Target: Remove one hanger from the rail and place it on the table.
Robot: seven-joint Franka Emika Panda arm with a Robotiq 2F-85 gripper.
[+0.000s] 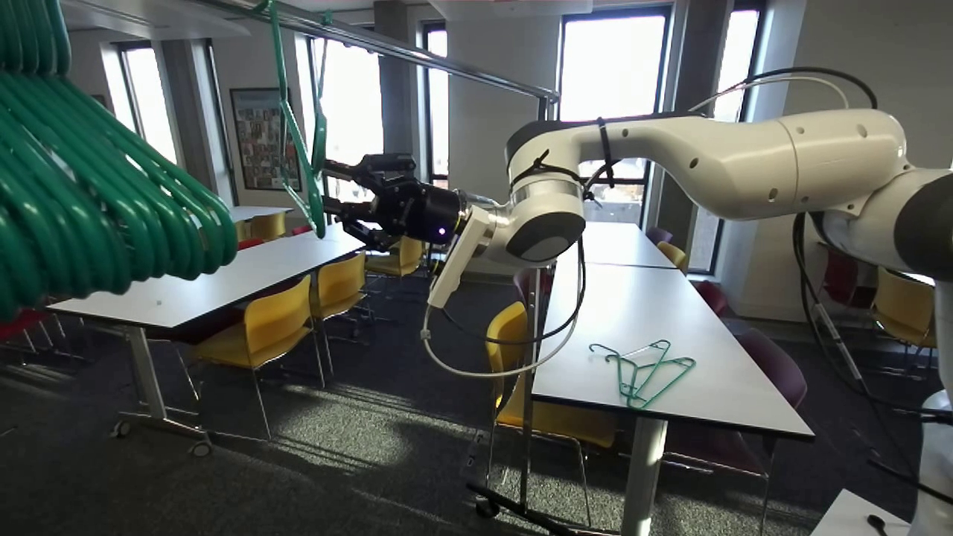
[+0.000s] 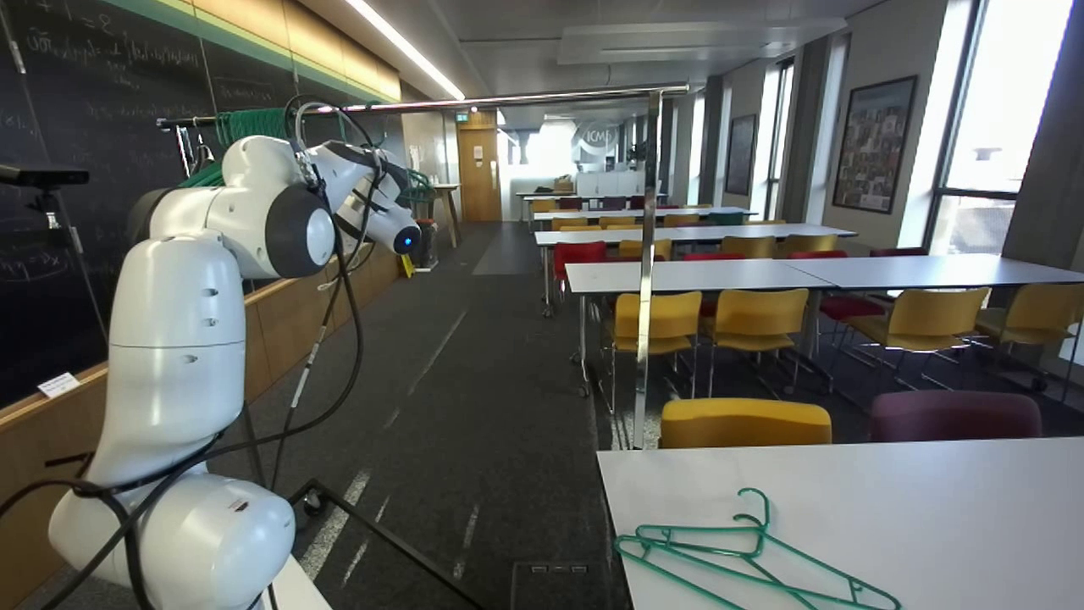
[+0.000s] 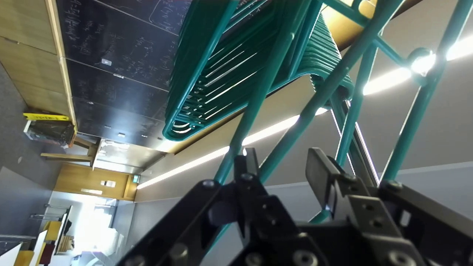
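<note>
Dark, nubbly carpet [image 2: 508,373] fills a bright classroom, with tall windows [image 1: 614,67] down one side and a blackboard [image 2: 110,110] on the opposite side. The hanger [image 1: 318,212] that looks meant for taking hangs on the rail [image 1: 469,69], right at the tips of the gripper [image 1: 335,186]; the bars there may belong to more than one. The gripper's jaws stand well apart and appear to clamp nothing; in the wrist view green bars cross near their tips, and I cannot tell whether any runs between them.

The hanger should be very light and stiff, with a little spring in its thin bars. Its slick sheen suggests it may slide or twist in hard jaws, and a thin tie could snap under a rough pull. A lower corner would likely let it swing, so a sloping bar nearer the hook looks like the better hold. The hook probably needs a lift before any sideways pull, or it may catch.

It looks like moulded green plastic: round bars, a triangle, short ties inside. The rail is smooth, shiny metal. A tight bunch of hangers [image 1: 112,201] shows the same gloss. On the flat white table [image 1: 625,305] two more hangers [image 2: 694,531] lie overlapping, hooks curled.
</note>
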